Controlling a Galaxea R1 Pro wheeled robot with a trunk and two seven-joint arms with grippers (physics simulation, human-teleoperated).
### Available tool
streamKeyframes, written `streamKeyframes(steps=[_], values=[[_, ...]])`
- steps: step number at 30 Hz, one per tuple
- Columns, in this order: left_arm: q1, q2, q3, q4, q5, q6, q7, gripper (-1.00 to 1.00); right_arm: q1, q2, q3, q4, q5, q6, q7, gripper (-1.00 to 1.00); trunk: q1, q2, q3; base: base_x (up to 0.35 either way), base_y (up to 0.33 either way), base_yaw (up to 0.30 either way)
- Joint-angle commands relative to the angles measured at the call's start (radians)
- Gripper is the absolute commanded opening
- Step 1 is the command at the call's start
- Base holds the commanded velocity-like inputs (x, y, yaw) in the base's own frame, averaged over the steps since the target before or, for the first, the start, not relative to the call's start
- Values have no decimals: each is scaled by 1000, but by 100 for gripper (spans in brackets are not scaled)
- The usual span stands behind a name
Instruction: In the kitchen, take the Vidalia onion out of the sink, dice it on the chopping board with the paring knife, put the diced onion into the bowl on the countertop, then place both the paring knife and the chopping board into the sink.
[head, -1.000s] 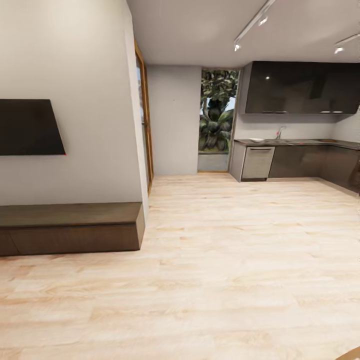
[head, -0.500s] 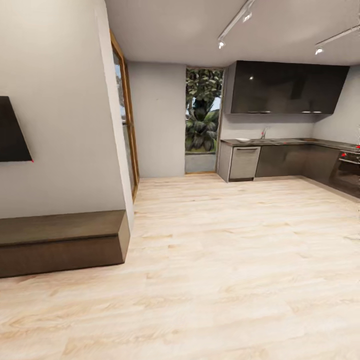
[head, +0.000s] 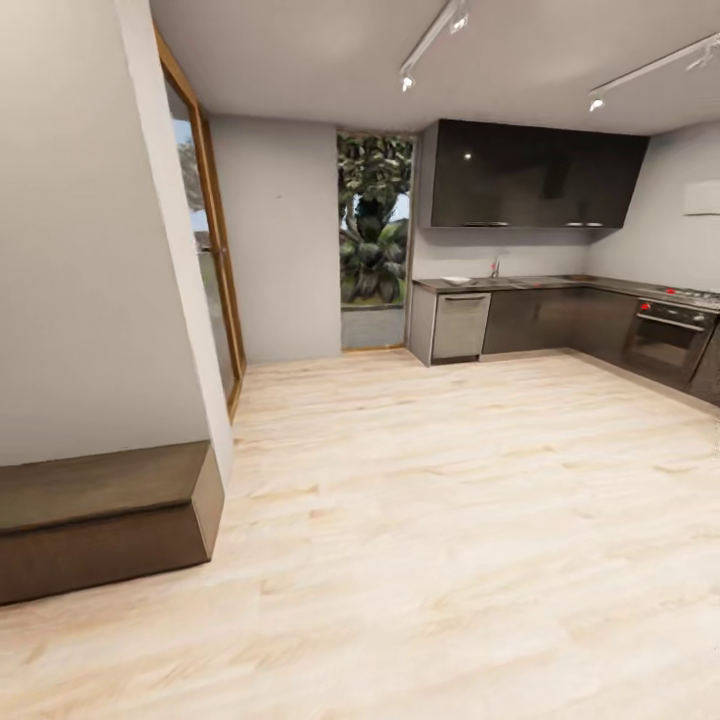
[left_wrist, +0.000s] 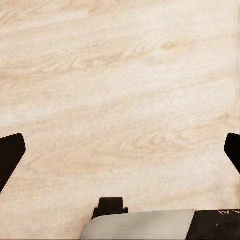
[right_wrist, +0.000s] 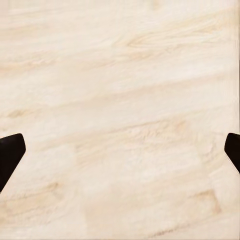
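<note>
Your left end effector (left_wrist: 120, 150) hangs over bare pale wood floor (left_wrist: 120, 75), its two dark fingertips (left_wrist: 10, 155) spread wide at the edges of the left wrist view with nothing between them. Your right end effector (right_wrist: 120, 150) is the same: fingertips (right_wrist: 10, 155) far apart, only floor planks beyond them, nothing gripped.

From the head view, the kitchen lies well ahead of both end effectors, across a long stretch of open floor (head: 450, 520). The dark tabletop (head: 520, 283) runs along the far wall under black upper cabinets (head: 535, 175), with a faucet (head: 494, 267) marking the sink (head: 500, 281). A pale dish-like shape (head: 458, 281) sits on the tabletop just beside the sink, on the side toward the window; it may be the bowl, but it is too small to tell. The onion, the knife and the chopping board cannot be made out at this range.

An oven (head: 663, 337) sits in the cabinet run that turns the corner toward you. A tall window (head: 375, 235) showing foliage stands beside the kitchen, and a low dark bench (head: 100, 515) lies against the near wall (head: 90, 300), off toward your left arm's side.
</note>
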Motion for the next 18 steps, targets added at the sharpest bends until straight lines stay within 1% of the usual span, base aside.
streamKeyframes(steps=[1,13,15,18], values=[[0,0,-1,-1,0,-2,0,100,-1,1,0,1,0,-3,-2,100,1,0,-1,344,0,-183],[0,0,-1,-1,0,-2,0,100,-1,0,0,0,0,-3,-2,100,1,0,-1,344,0,-182],[0,0,-1,-1,0,-2,0,100,-1,1,0,0,0,-3,-2,100,1,0,-1,344,0,-121],[0,0,-1,-1,0,-2,0,100,-1,1,0,0,0,-3,-2,100,1,0,-1,344,0,-26]])
